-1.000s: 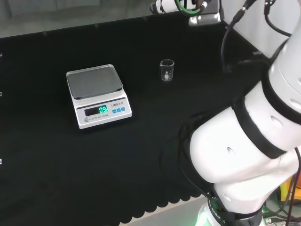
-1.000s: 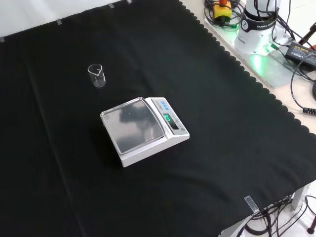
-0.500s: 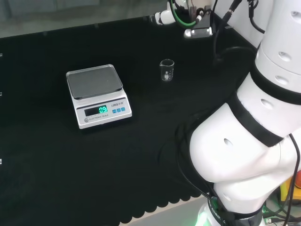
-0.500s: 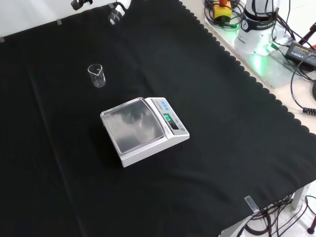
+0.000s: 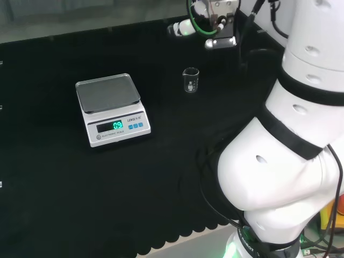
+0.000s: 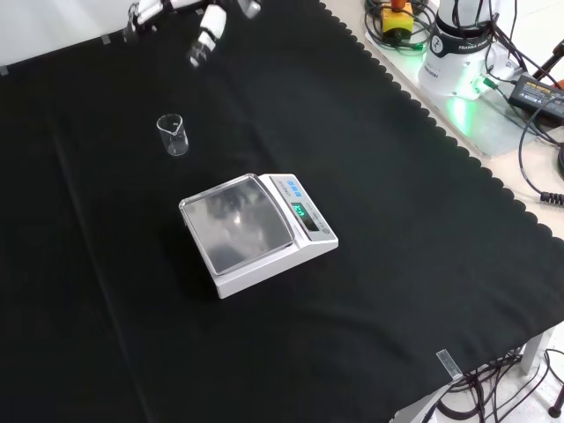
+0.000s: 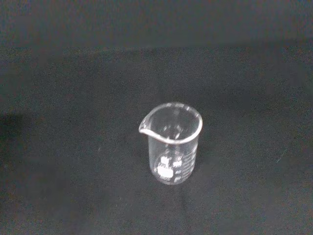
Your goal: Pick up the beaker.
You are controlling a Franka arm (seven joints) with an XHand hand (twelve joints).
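Observation:
A small clear glass beaker stands upright and empty on the black cloth, right of the scale in the head view. In the front view the beaker is at the upper left, and the hand hovers above and beyond it at the top edge, apart from it, fingers spread and fairly straight, holding nothing. In the head view the hand hangs above the cloth behind the beaker. The wrist view looks down at the beaker, spout turned to one side, with print on its wall.
A white electronic scale with a grey pan and lit display sits left of the beaker in the head view; in the front view the scale is mid-cloth. The arm's white links stand at the right. Cables and the arm's base lie past the cloth's scalloped edge.
The hand has come down and into the front view from the top, nearer the beaker. In the head view the wrist has moved left and lower. Beaker and scale have stayed put.

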